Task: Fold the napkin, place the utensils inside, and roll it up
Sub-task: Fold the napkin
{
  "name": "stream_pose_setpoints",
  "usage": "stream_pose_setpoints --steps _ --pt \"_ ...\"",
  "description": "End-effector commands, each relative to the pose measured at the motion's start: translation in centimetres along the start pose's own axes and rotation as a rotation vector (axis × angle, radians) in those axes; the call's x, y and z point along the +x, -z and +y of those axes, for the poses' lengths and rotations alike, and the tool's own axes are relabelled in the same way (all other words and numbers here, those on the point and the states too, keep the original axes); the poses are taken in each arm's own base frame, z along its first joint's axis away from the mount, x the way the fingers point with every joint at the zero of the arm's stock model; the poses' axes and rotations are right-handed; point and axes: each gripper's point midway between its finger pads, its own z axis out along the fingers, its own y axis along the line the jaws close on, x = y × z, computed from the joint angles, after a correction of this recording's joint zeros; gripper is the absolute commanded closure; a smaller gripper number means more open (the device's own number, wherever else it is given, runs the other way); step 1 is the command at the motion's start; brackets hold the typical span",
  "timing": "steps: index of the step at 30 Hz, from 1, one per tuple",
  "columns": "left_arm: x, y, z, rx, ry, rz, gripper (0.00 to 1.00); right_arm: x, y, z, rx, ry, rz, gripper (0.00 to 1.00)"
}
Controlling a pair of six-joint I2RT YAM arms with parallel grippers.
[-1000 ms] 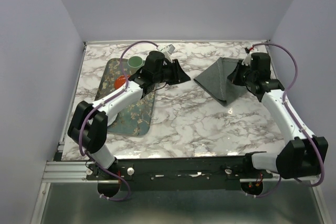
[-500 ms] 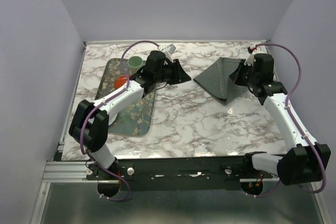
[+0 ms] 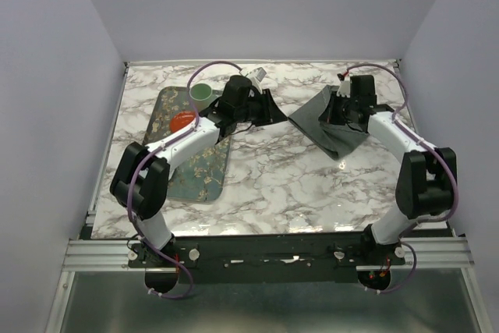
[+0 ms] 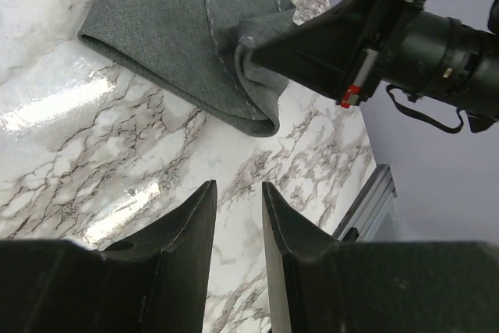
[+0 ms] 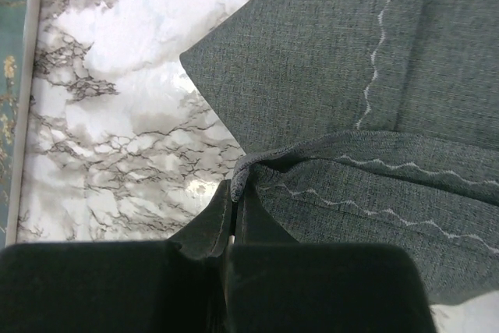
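Note:
The dark grey napkin lies partly folded on the marble table at the back right. My right gripper is shut on one of its hemmed corners and holds that corner above the lower layer of the napkin. In the left wrist view the right gripper shows pinching the cloth. My left gripper hovers over bare marble just left of the napkin, nearly shut, with nothing between its fingers; in the top view the left gripper is at the back centre. The utensils are out of view.
A green floral tray lies on the left of the table, with a green cup and a red object at its far end. The tray's edge shows left in the right wrist view. Grey walls enclose the table.
My right arm has swung left toward the table's centre, carrying the pinched napkin corner over the cloth. The left gripper has shifted slightly and stays nearly shut.

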Motion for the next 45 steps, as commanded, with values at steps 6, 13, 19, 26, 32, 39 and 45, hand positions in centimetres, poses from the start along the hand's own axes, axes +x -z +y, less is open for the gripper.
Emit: stream_pose_setpoints --steps 6,13,19,26,32,39,45 --pt "-0.2 -1.7 0.3 -0.002 0.004 0.005 0.62 -1.7 -3.4 2.1 -0.078 0.038 -0.006 0.99" --pt "0.1 -3.8 1.7 -0.023 0.033 0.017 0.62 -2.5 -5.3 2.9 -0.095 0.028 0.005 0.99" --pt "0.4 -5.4 2.5 -0.024 0.065 0.038 0.63 -1.9 -6.8 3.2 -0.118 0.027 0.042 0.97" --pt "0.0 -6.2 2.8 -0.027 0.069 0.034 0.63 -1.4 -8.0 3.3 -0.134 0.031 0.070 0.96" --pt "0.1 -6.4 2.9 -0.031 0.072 0.036 0.63 -0.1 -9.1 3.3 -0.148 0.021 0.115 0.94" --pt "0.2 -6.6 3.3 -0.037 0.074 0.038 0.64 0.5 -9.8 3.8 -0.175 0.021 0.144 0.86" --pt "-0.1 -6.9 4.1 -0.060 0.064 0.031 0.63 0.1 -9.3 4.5 -0.198 0.031 0.170 0.53"
